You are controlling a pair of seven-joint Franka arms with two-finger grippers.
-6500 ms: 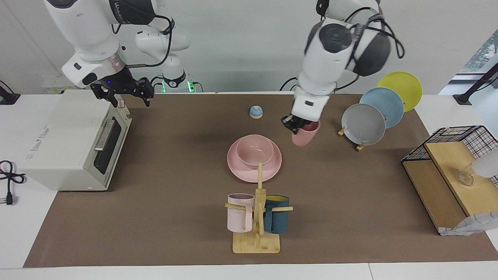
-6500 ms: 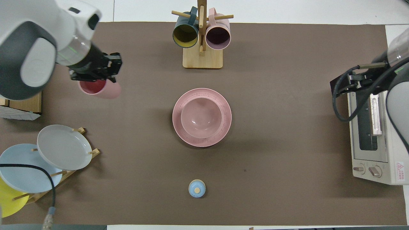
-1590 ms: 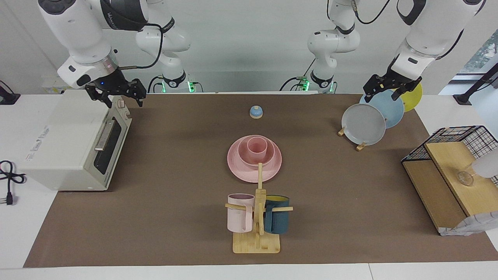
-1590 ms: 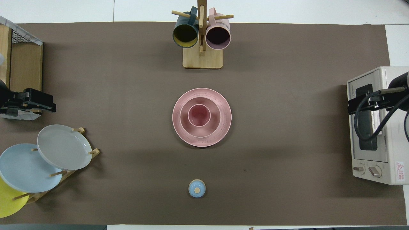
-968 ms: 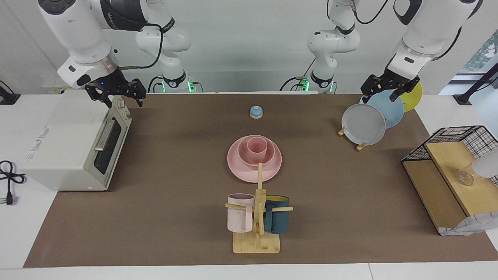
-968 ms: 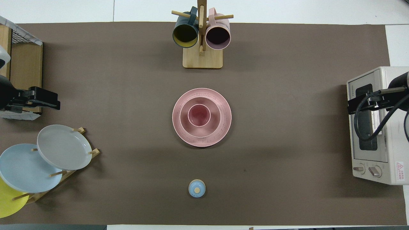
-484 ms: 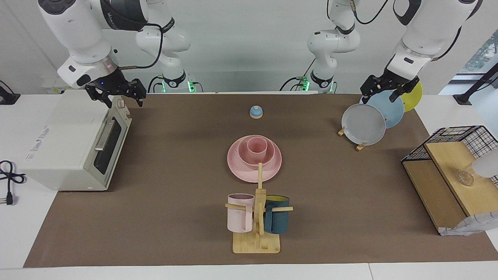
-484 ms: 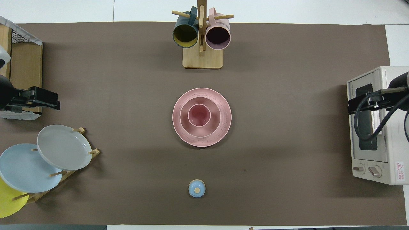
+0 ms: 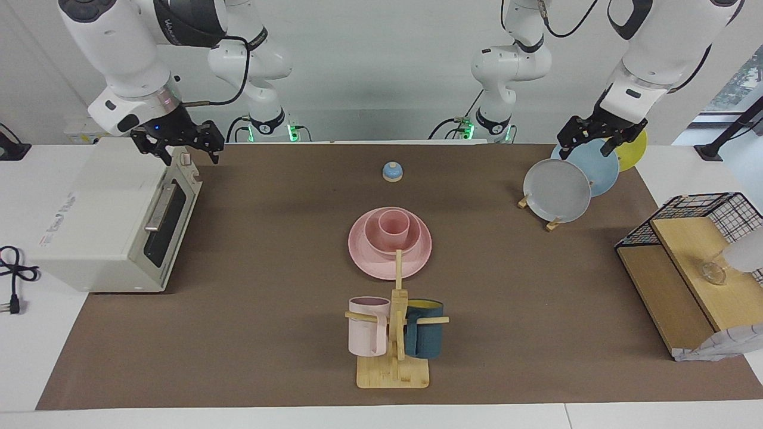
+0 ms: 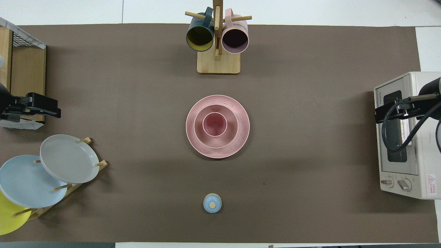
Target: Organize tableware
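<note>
The pink plate [image 9: 365, 261] lies at the middle of the mat. The pink bowl [image 9: 372, 236] sits on it and the pink cup [image 9: 394, 225] stands upright in the bowl. The overhead view shows the plate [image 10: 242, 137], bowl [image 10: 231, 128] and cup [image 10: 214, 124] nested one inside the other. My left gripper [image 9: 590, 146] is open and empty, up in the air over the plate rack [image 9: 551, 223]; it also shows in the overhead view [image 10: 51, 108]. My right gripper [image 9: 189, 155] waits open and empty over the toaster oven's corner, and shows in the overhead view [image 10: 382, 115].
A mug tree [image 9: 394, 357] with a pale pink mug [image 9: 366, 326] and a teal mug [image 9: 424, 336] stands farther from the robots than the plate. Grey [image 9: 557, 190], blue and yellow plates fill the rack. A small blue knobbed piece [image 9: 392, 171], a toaster oven [image 9: 113, 214] and a wire-and-wood shelf [image 9: 685, 268] also stand here.
The left gripper, earlier shut on the cup in the air, has left it in the bowl and withdrawn over the plate rack, shifting only slightly since. The right arm has moved only slightly.
</note>
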